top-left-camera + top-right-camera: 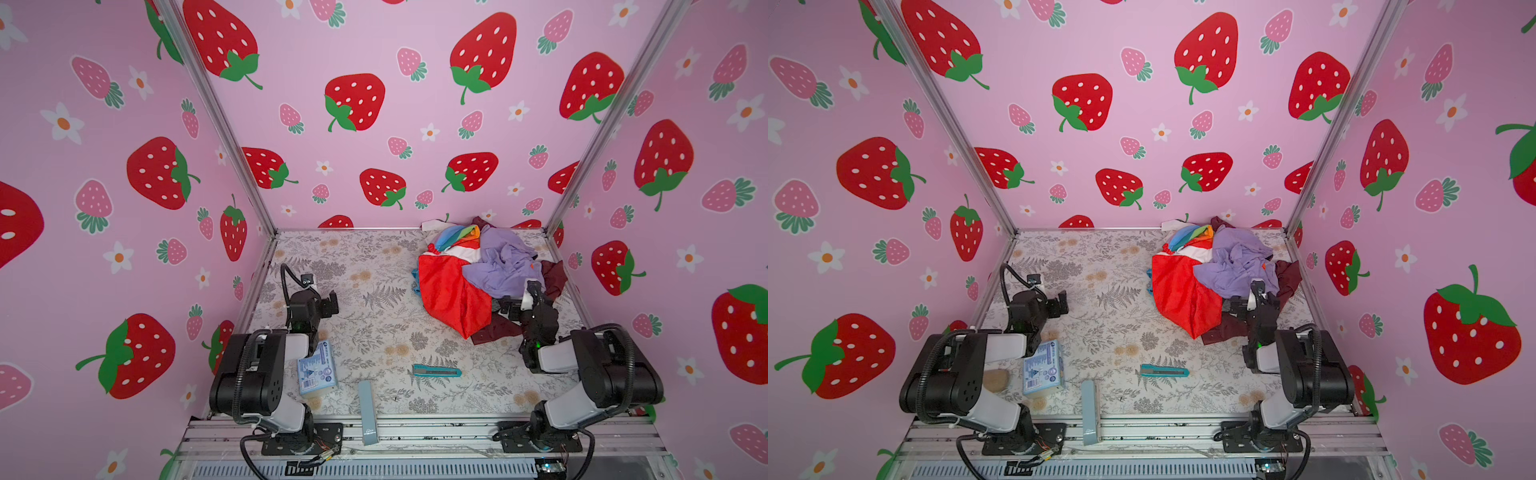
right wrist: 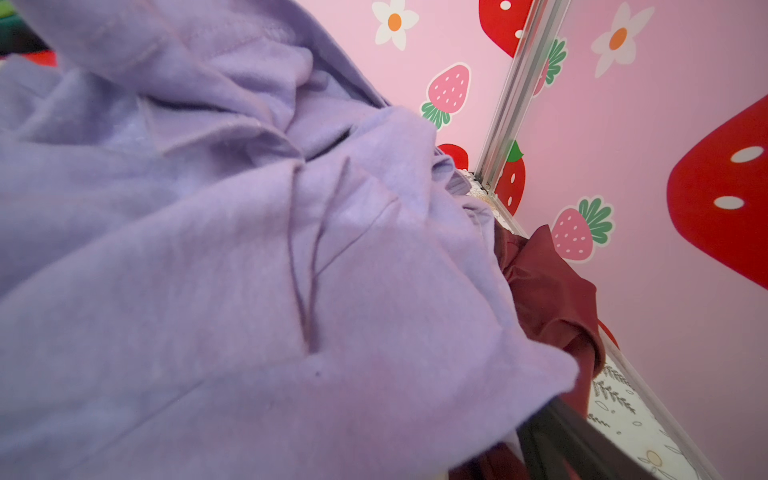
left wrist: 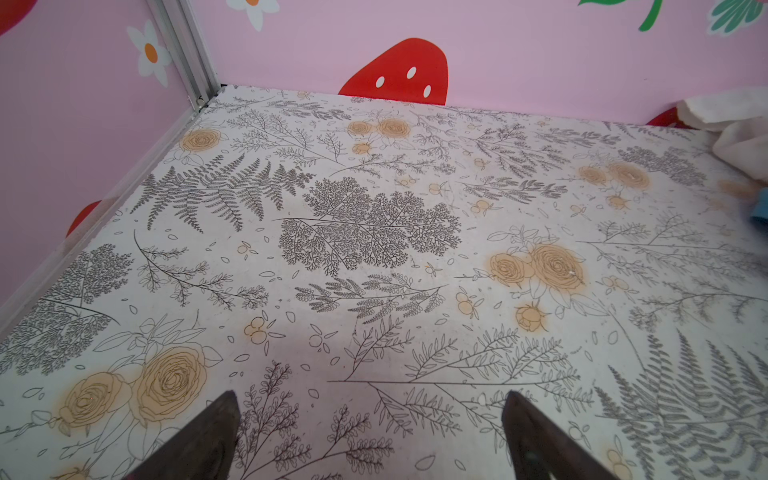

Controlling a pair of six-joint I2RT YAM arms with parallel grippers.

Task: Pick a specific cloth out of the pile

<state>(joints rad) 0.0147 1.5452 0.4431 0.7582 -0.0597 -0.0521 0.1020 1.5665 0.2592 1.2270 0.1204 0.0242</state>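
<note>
Top views, lavender-draped cloth (image 1: 449,299), left end effector (image 1: 322,291), right end effector (image 1: 519,299) agape, empty

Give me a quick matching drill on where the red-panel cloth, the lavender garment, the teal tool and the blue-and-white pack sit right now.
Things:
1. red-panel cloth
2. lavender garment
3. teal tool
4. blue-and-white pack

Places:
A. front left of the table
B. top of the pile, right by the open right gripper
C. left flank of the pile, spilling onto the table
D. alone, front middle of the table

Pairs: 1-C, 2-B, 3-D, 4-A
</note>
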